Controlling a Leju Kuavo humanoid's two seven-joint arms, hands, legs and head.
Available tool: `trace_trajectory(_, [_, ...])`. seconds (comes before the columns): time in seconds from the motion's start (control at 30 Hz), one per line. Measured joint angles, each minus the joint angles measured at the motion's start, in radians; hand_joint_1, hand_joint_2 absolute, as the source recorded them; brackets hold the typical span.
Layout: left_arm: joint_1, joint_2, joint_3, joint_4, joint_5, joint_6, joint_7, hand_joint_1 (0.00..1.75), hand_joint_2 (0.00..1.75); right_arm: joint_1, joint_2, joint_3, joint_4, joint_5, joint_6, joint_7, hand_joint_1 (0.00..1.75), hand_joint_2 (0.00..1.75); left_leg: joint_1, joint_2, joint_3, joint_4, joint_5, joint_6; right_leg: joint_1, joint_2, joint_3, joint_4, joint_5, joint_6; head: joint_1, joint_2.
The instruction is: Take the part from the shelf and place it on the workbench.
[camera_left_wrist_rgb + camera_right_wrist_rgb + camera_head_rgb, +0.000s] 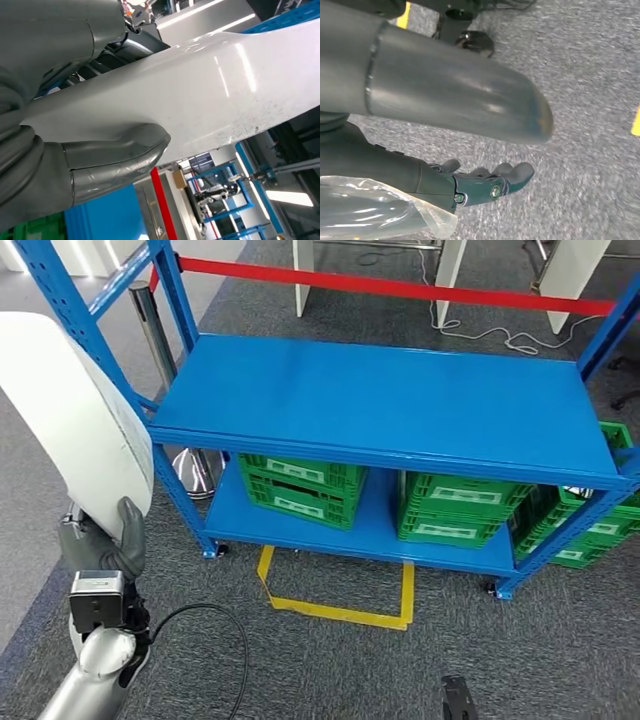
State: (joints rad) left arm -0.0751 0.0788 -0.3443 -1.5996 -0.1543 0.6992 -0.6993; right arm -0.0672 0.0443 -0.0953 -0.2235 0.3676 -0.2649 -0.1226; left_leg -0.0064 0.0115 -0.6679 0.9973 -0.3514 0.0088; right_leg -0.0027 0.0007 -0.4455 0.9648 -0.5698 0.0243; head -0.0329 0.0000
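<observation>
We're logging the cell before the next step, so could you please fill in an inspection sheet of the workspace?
Surface: blue shelf, top level bare; workbench nothing seen.
Job's things: white part, off the shelf, held up at the shelf's left end.
Clutter: green crates on the lower level and beside the shelf's right end.
Hands: left hand grips the white part's lower edge; right hand hangs over grey carpet, holding nothing.
Cables: black cable looping on the carpet by the left arm; pale cord behind the shelf.
Surroundings: yellow floor marking, red barrier tape.
</observation>
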Motion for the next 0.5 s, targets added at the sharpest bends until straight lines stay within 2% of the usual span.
trace_trajectory(0.03, [0.001,0.000,0.001,0.000,0.000,0.000,0.000,1.75,1.75,0.001,0.000,0.000,0.000,0.000,0.000,0.000,0.00,0.00,0.001,0.000,-0.002,-0.002,0.008,-0.006,-0.001,-0.001,-0.011,0.002,0.007,-0.008,0.000,0.000])
trace_trajectory(0.07, [0.002,-0.001,0.002,0.001,0.000,0.000,-0.001,1.75,1.75,0.001,0.000,0.000,0.000,0.000,0.000,0.001,0.00,0.00,0.003,-0.001,-0.006,0.003,0.000,-0.012,-0.002,-0.003,-0.019,0.002,0.016,-0.016,-0.001,0.000])
trace_trajectory(0.1, [0.003,-0.001,0.003,0.001,0.000,0.000,-0.001,1.75,1.75,0.001,0.000,0.000,0.000,0.000,0.000,0.001,0.00,0.00,0.004,-0.002,-0.012,0.020,-0.028,-0.019,-0.003,-0.005,-0.030,0.002,0.027,-0.025,-0.002,0.000])
trace_trajectory(0.13, [0.004,-0.001,0.004,0.001,0.003,0.000,-0.001,1.75,1.75,0.001,0.000,0.000,0.000,-0.001,-0.001,0.001,0.00,0.00,0.006,-0.003,-0.020,0.057,-0.075,-0.025,-0.005,-0.007,-0.042,0.001,0.040,-0.032,-0.005,0.000])
trace_trajectory(0.2, [0.007,-0.002,0.006,0.001,0.021,-0.002,-0.001,1.75,1.75,0.000,-0.001,0.000,0.000,0.000,-0.004,0.002,0.00,0.00,0.011,-0.004,-0.040,0.182,-0.188,-0.035,-0.005,-0.008,-0.066,0.002,0.066,-0.037,-0.008,0.000])
trace_trajectory(0.23, [0.008,-0.003,0.006,0.001,0.035,-0.005,-0.001,1.75,1.75,0.000,-0.001,0.001,0.000,0.002,-0.005,0.004,0.00,0.00,0.013,-0.004,-0.045,0.246,-0.218,-0.038,-0.004,-0.008,-0.080,0.004,0.080,-0.037,-0.008,0.000])
trace_trajectory(0.27, [0.010,-0.003,0.005,0.001,0.049,-0.010,-0.001,1.75,1.75,0.000,-0.001,0.003,0.000,0.006,-0.005,0.006,0.00,0.00,0.014,-0.004,-0.040,0.287,-0.223,-0.040,-0.004,-0.007,-0.096,0.007,0.093,-0.036,-0.008,0.000])
trace_trajectory(0.3, [0.011,-0.003,0.005,0.002,0.061,-0.019,-0.001,1.75,1.75,0.000,0.000,0.006,0.000,0.010,-0.004,0.010,0.00,0.00,0.014,-0.004,-0.019,0.292,-0.207,-0.040,-0.003,-0.007,-0.114,0.011,0.105,-0.034,-0.008,0.000])
trace_trajectory(0.33, [0.011,-0.002,0.004,0.002,0.070,-0.028,-0.001,1.75,1.75,0.000,0.000,0.010,0.000,0.014,-0.003,0.014,0.00,0.00,0.015,-0.005,0.018,0.258,-0.182,-0.039,-0.003,-0.007,-0.132,0.016,0.114,-0.032,-0.009,0.000])
trace_trajectory(0.37, [0.011,-0.002,0.004,0.002,0.077,-0.038,-0.001,1.75,1.75,0.000,0.000,0.013,0.000,0.017,-0.002,0.018,0.00,0.00,0.015,-0.005,0.071,0.191,-0.164,-0.036,-0.004,-0.007,-0.146,0.021,0.122,-0.029,-0.009,0.000])
trace_trajectory(0.4, [0.011,-0.001,0.003,0.001,0.082,-0.046,-0.001,1.75,1.75,-0.001,0.000,0.016,0.000,0.020,-0.001,0.023,0.00,0.00,0.014,-0.005,0.127,0.111,-0.161,-0.032,-0.002,-0.007,-0.158,0.027,0.128,-0.024,-0.009,0.000])
trace_trajectory(0.43, [0.013,0.000,0.003,0.001,0.084,-0.050,-0.001,1.75,1.75,-0.001,0.000,0.019,0.000,0.023,0.001,0.028,0.00,0.00,0.013,-0.006,0.170,0.045,-0.166,-0.027,-0.001,-0.007,-0.165,0.031,0.136,-0.019,-0.008,0.000])
trace_trajectory(0.47, [0.014,0.001,0.003,0.001,0.085,-0.054,-0.001,1.75,1.75,-0.002,0.000,0.022,0.000,0.026,0.004,0.033,0.00,0.00,0.011,-0.007,0.196,0.001,-0.176,-0.021,0.000,-0.006,-0.170,0.033,0.143,-0.014,-0.008,0.000])
trace_trajectory(0.5, [0.017,0.002,0.003,0.002,0.086,-0.056,-0.001,1.75,1.75,-0.002,0.000,0.025,0.000,0.029,0.007,0.038,0.00,0.00,0.008,-0.008,0.202,-0.017,-0.181,-0.015,-0.001,-0.006,-0.172,0.033,0.151,-0.007,-0.009,0.000])
